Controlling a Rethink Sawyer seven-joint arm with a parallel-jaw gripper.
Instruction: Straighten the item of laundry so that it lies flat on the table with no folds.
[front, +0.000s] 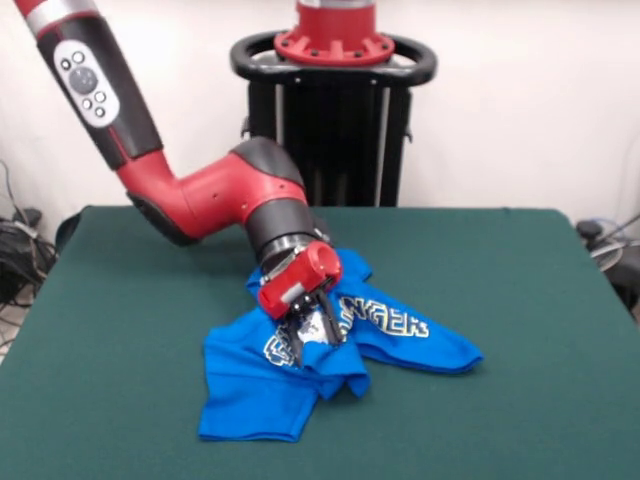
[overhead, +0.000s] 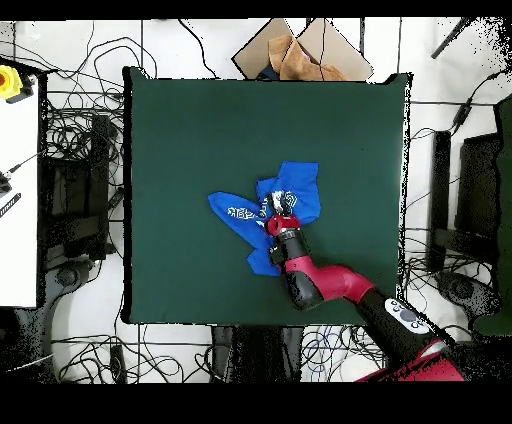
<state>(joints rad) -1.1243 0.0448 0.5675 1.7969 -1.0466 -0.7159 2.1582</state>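
the near hem of the blue t-shirt (front: 262, 405) lies crumpled and folded over itself near the middle of the green table (front: 110, 330). it looks light, limp cloth, best taken at a loose corner. the gripper (front: 312, 336) is down on the print; whether its jaws pinch cloth i cannot tell, and the lettering is partly hidden.

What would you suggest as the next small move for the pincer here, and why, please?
Probably close on the cloth and draw it outward. The pincer points down into the middle of the blue T-shirt, which lies bunched on the green table, with overlapping folds and its print partly hidden. Whether the pincer already grips cloth cannot be told, so first confirm a hold.
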